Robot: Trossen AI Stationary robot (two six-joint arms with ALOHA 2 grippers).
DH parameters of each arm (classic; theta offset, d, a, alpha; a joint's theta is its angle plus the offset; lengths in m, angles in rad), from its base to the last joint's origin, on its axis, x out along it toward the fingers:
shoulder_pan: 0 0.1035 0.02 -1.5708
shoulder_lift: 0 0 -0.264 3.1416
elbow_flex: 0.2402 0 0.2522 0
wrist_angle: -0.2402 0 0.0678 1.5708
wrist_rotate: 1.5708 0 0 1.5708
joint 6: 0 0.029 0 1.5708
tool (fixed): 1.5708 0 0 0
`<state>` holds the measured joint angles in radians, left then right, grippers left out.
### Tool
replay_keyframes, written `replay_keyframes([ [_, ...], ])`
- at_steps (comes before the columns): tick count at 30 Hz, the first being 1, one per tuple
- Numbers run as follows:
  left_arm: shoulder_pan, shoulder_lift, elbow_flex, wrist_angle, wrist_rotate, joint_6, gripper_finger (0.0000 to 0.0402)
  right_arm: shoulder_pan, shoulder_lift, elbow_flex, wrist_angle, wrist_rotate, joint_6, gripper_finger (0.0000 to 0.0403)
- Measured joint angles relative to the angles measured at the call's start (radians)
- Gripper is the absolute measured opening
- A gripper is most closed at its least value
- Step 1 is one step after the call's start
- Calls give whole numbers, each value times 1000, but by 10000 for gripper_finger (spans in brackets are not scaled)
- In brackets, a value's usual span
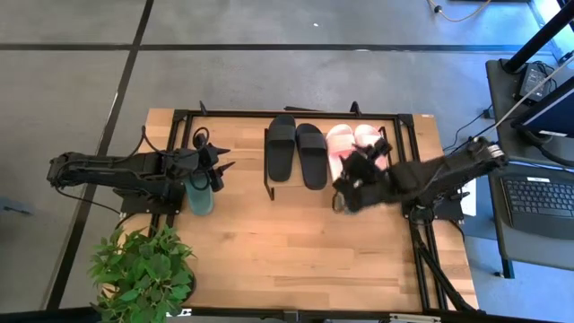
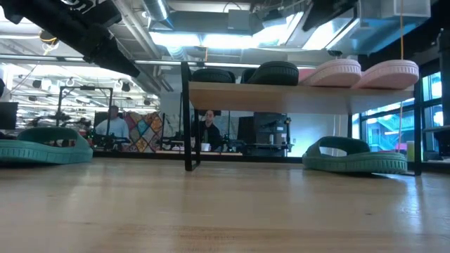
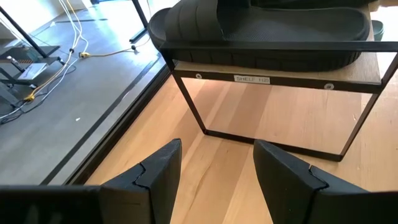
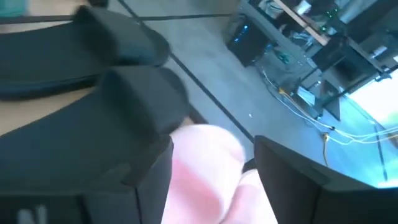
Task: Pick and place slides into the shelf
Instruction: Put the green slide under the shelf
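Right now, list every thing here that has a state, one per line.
Black slides: on the shelf, side by side.
Pink slides: on the shelf, beside the black pair.
Green slides: both on the table, one under the shelf board.
Left gripper: jaws open, empty.
Right gripper: jaws open above the pink pair.

A potted plant (image 1: 143, 269) stands at the table's (image 1: 296, 251) near-left corner.

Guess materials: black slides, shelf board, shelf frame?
Black slides: likely moulded foam or rubber, matte, ribbed straps. Shelf board: looks like light wood, pale grain like the table. Frame: thin black tubing, probably painted metal, slight sheen.
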<state>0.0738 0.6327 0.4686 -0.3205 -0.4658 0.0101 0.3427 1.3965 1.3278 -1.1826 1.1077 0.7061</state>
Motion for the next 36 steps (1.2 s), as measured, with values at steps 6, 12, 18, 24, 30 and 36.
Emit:
replay_keyframes([
  [6, 0, 0, 0, 23, 0, 0, 192, -253, -153, -145, 361, -207, -447, 225],
  [12, 0, 0, 0, 45, -1, 1, 192, -455, -320, -317, 775, -370, -816, 225],
  [18, 0, 0, 0, 45, -2, 1, 192, -615, -563, -469, 845, -545, -844, 225],
  [24, 0, 0, 0, 45, -3, 0, 192, -666, -785, -588, 860, -561, -838, 225],
  [30, 0, 1, 0, 45, -3, -6, 192, -668, -941, -632, 857, -589, -812, 225],
  [36, 0, 3, 0, 5, -4, 54, 192, -668, -1064, -680, 839, -589, -785, 225],
])
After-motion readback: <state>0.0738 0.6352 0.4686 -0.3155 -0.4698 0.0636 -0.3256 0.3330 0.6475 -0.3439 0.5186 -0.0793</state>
